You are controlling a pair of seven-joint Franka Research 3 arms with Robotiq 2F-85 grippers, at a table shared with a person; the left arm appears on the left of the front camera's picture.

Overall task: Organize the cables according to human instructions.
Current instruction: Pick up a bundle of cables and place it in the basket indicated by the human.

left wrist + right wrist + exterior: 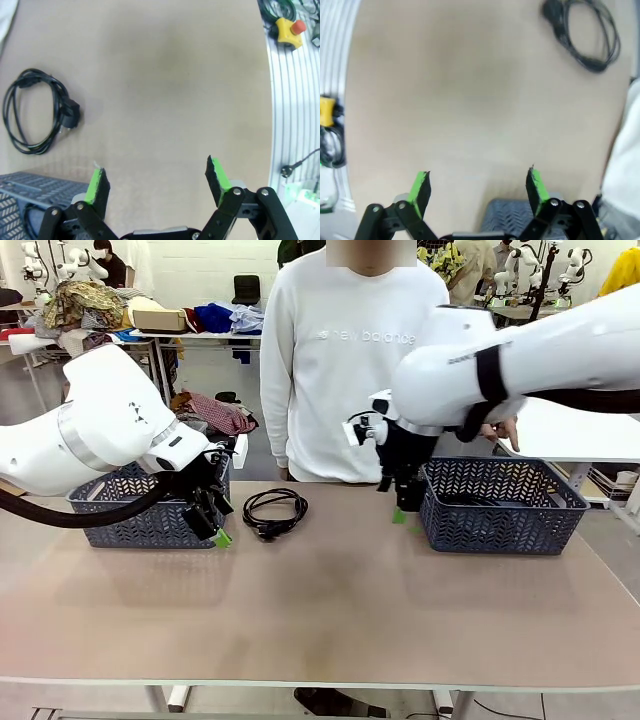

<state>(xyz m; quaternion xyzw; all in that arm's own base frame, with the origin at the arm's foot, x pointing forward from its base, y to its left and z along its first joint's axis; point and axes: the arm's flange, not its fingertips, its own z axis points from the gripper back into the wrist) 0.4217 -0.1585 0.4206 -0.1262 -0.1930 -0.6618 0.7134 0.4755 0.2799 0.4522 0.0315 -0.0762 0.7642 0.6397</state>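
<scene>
Left gripper (215, 525) hangs spread and empty, a coiled cable (274, 511) just beside it on the table (330, 610). Right gripper (403, 508), also spread, sits by the right basket (500, 506); the cable lies between the two grippers.

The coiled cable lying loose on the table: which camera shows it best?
The left wrist view: the coiled cable lies sharp and whole, plug visible, on the table. The front view shows the coil smaller, between the two baskets. The right wrist view shows it blurred at the top edge.

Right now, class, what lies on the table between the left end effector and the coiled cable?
Nothing: in the left wrist view, bare table separates the open left end effector from the coiled cable.
</scene>
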